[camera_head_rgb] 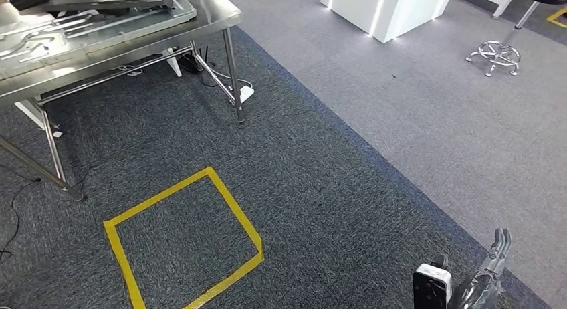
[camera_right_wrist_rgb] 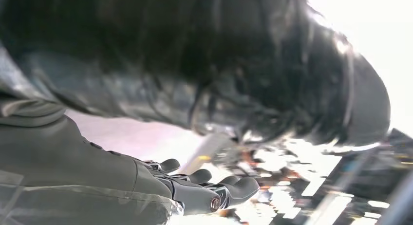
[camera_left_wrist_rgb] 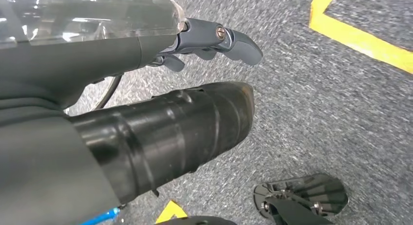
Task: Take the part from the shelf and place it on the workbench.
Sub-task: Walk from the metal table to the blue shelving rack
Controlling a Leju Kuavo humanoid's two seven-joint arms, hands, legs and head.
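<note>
- Two hands to report, the left hanging down over the floor, the right raised; neither is near the desk.
- L hand: in the left wrist view the dark fingers are lightly bent and stand well apart from the thick thumb. Nothing sits between them, just dark carpet behind. Spread and empty.
- R hand: at the bottom right corner of my head view, fingers pointing up over the dark carpet, close to where it meets the lighter grey floor.
- R wrist view is v. blurred. The fingers are bent a little, w/ a gap to the big dark thumb. I see nothing held in that gap, so I read it as spread, empty.
- Steel desk is top left in the head view, well apart from both hands.
- Flat grey metal parts lie on the desk, overlapping. Can't tell if any of them is the task's part.
- Yellow tape square is on the carpet, just in front of the desk legs.
- White cabinet w/ lit strips is at the top.
- Stool base is top right, on the lighter floor.
</note>
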